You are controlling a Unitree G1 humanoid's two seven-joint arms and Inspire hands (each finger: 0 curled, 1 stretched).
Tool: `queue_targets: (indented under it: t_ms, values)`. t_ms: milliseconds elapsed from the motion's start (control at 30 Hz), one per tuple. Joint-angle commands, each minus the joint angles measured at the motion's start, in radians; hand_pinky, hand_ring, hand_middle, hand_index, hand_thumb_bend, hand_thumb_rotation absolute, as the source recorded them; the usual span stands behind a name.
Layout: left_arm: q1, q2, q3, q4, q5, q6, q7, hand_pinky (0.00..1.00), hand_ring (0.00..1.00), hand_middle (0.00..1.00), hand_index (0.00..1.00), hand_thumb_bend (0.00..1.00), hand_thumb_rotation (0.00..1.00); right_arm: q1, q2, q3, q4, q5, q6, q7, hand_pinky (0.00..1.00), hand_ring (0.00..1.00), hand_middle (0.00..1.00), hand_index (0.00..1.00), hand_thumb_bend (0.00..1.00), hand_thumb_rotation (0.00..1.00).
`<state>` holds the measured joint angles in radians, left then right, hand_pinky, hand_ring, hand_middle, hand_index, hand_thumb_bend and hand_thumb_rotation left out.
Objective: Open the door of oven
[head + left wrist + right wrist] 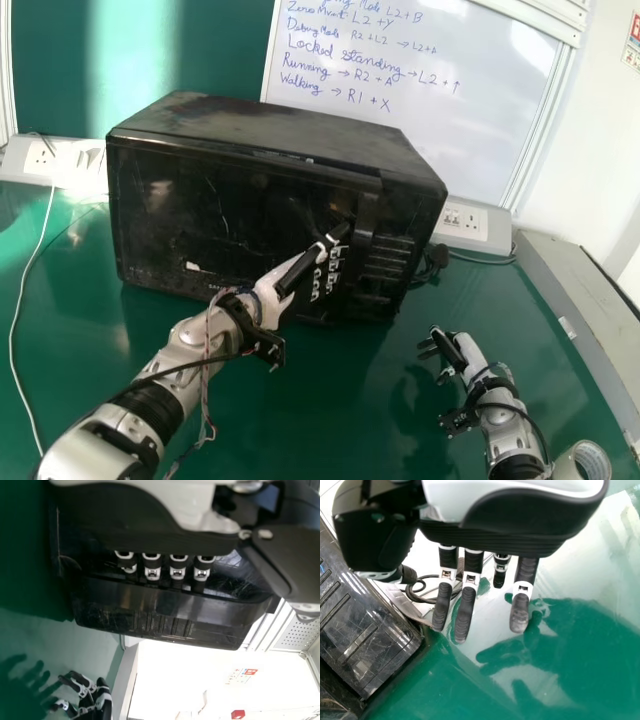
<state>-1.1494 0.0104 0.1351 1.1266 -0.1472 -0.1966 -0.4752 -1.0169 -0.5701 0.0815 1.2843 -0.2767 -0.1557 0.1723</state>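
Note:
The black oven [235, 215] stands on the green table with its door closed. My left hand [298, 271] is at the right part of the door, beside the upright handle strip [367, 212]. In the left wrist view, the bent fingers of my left hand [152, 566] meet the edge of the handle [165, 603], and their tips are hidden behind it. My right hand [455, 352] is held over the table, right of the oven and apart from it. Seen in the right wrist view, my right hand [466, 605] has straight fingers and holds nothing.
A whiteboard [400, 75] stands behind the oven. Sockets [465, 220] and a black cable lie to its right, more sockets [75, 160] to its left. A roll of tape [583, 462] is near my right forearm. A long grey box [580, 310] borders the table's right side.

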Motion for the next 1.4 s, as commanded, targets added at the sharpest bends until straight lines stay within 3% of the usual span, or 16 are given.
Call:
queue_targets:
  t_ms: [0, 600, 1367]
  values:
    - [-0.020, -0.012, 0.009, 0.019, -0.012, -0.008, -0.017, 0.78, 0.88, 0.94, 0.93, 1.00, 0.84, 0.017, 0.008, 0.004, 0.026, -0.005, 0.020, 0.016, 0.31, 0.38, 0.47, 0.50, 0.49, 0.16]
    - [-0.070, -0.018, 0.020, 0.092, -0.014, -0.021, -0.081, 0.83, 0.87, 0.95, 0.94, 1.00, 0.85, 0.015, 0.014, 0.003, 0.028, -0.007, 0.022, 0.010, 0.31, 0.38, 0.47, 0.50, 0.49, 0.16]
    - [-0.087, 0.002, 0.037, 0.114, -0.014, 0.017, -0.213, 0.65, 0.79, 0.84, 0.85, 1.00, 0.80, 0.012, 0.015, 0.008, 0.028, -0.015, 0.028, 0.011, 0.32, 0.38, 0.48, 0.50, 0.49, 0.16]
